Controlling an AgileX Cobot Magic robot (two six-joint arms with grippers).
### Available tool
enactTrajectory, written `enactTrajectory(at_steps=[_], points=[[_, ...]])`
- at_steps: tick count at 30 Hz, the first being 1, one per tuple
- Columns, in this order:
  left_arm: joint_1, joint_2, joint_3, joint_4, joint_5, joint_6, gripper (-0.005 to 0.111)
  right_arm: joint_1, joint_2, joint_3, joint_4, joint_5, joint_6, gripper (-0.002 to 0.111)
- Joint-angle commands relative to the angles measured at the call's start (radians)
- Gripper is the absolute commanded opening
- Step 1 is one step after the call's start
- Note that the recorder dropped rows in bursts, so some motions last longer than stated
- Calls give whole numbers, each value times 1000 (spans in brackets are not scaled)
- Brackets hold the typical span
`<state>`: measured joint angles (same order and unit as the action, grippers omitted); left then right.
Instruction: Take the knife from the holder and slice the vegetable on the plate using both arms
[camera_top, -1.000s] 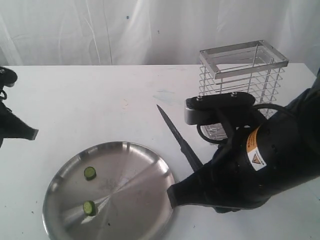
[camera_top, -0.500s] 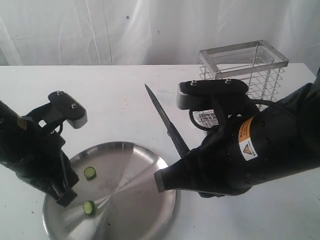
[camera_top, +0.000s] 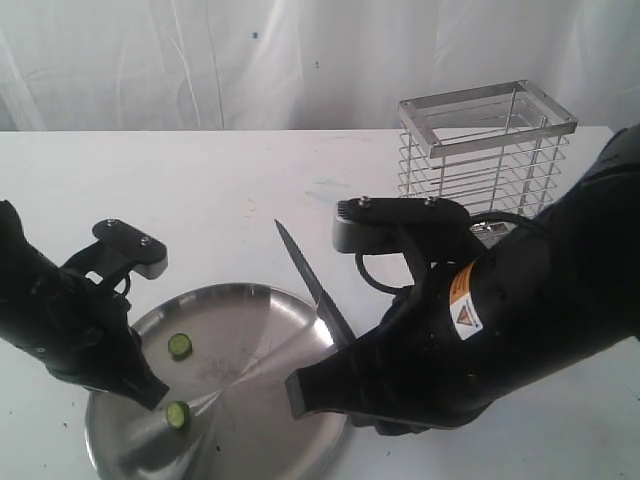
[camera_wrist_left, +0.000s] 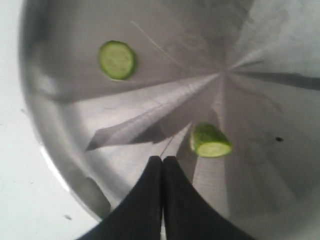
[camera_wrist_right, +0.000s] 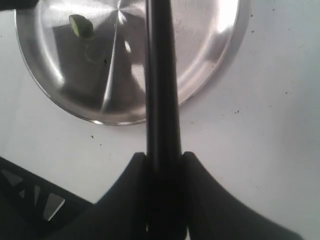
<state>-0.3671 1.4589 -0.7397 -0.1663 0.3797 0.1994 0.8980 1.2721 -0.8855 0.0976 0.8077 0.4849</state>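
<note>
Exterior view: the bulky right arm (camera_top: 500, 320) fills the lower right. Its right gripper (camera_wrist_right: 163, 159) clamps the knife (camera_top: 310, 280), whose blade slants over the right rim of the plate (camera_top: 255, 340) at lower left. The holder (camera_top: 490, 150) stands upper right. The left gripper (camera_wrist_left: 162, 161), jaws pressed together on nothing, hovers beside two vegetable slices (camera_top: 180, 346).
</note>
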Motion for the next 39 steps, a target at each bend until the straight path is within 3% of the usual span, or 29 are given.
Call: enactTrajectory(at_steps=[1, 5, 9, 11, 27, 39], points=[[57, 10, 9, -39, 22, 53, 0, -5, 1, 3, 33, -34, -22, 0], [64, 10, 21, -200, 24, 203, 0, -5, -1, 3, 41, -64, -22, 0], [64, 29, 22, -423, 29, 457, 0, -5, -1, 3, 41, -75, -22, 0], [64, 47, 22, -458, 23, 507, 0, -5, -1, 3, 41, -75, -26, 0], [64, 112, 22, -416, -67, 514, 0, -5, -1, 3, 41, -57, -37, 0], [64, 176, 22, -402, -15, 514, 0, -5, -1, 3, 47, -65, -37, 0]])
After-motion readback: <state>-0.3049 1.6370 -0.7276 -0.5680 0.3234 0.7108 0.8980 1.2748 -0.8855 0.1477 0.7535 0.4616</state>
